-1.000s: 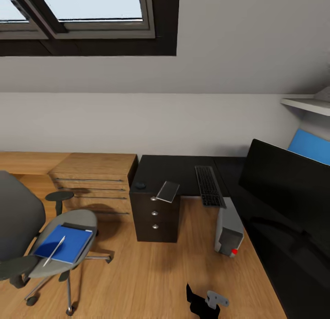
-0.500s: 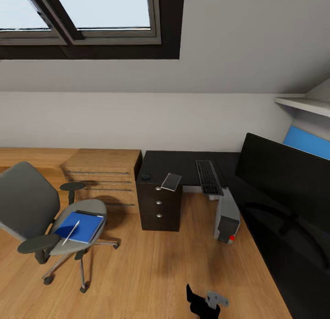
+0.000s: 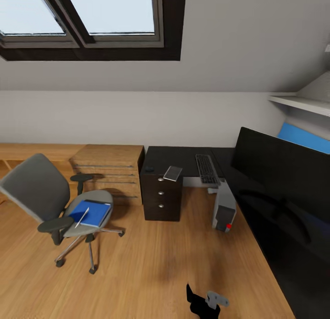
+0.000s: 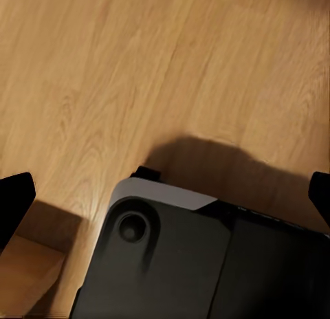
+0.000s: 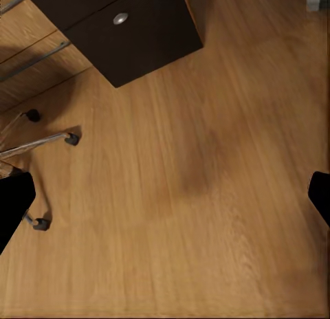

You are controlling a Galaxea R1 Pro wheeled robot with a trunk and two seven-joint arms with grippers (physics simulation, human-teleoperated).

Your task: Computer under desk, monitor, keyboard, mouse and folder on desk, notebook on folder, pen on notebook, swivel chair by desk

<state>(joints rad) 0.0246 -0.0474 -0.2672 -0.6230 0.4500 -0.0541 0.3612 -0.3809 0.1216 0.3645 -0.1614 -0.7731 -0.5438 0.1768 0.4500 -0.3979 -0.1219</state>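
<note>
The grey swivel chair (image 3: 43, 195) stands on the wooden floor left of the black desk (image 3: 183, 155). On its seat lies the blue folder (image 3: 91, 212), and the silvery pen (image 3: 82, 217) rests on it. A small grey notebook (image 3: 173, 173) overhangs the desk's drawer unit (image 3: 161, 195), with the black mouse (image 3: 149, 169) beside it. The keyboard (image 3: 207, 168) lies further right. The monitor (image 3: 279, 167) stands on the desk's right wing, and the grey computer (image 3: 223, 210) sits below the desk. My left gripper (image 4: 165, 202) and right gripper (image 5: 165, 195) hang open over the floor, holding nothing.
A light wooden cabinet (image 3: 110, 172) stands against the wall between chair and desk. A white shelf (image 3: 302, 103) and a blue panel (image 3: 305, 138) are behind the monitor. The chair's castors (image 5: 41, 223) and the drawer unit (image 5: 124, 23) show in the right wrist view.
The whole head view has shifted: the desk and chair look smaller and farther, and the chair is more fully in frame. None of the things has moved on its own.
</note>
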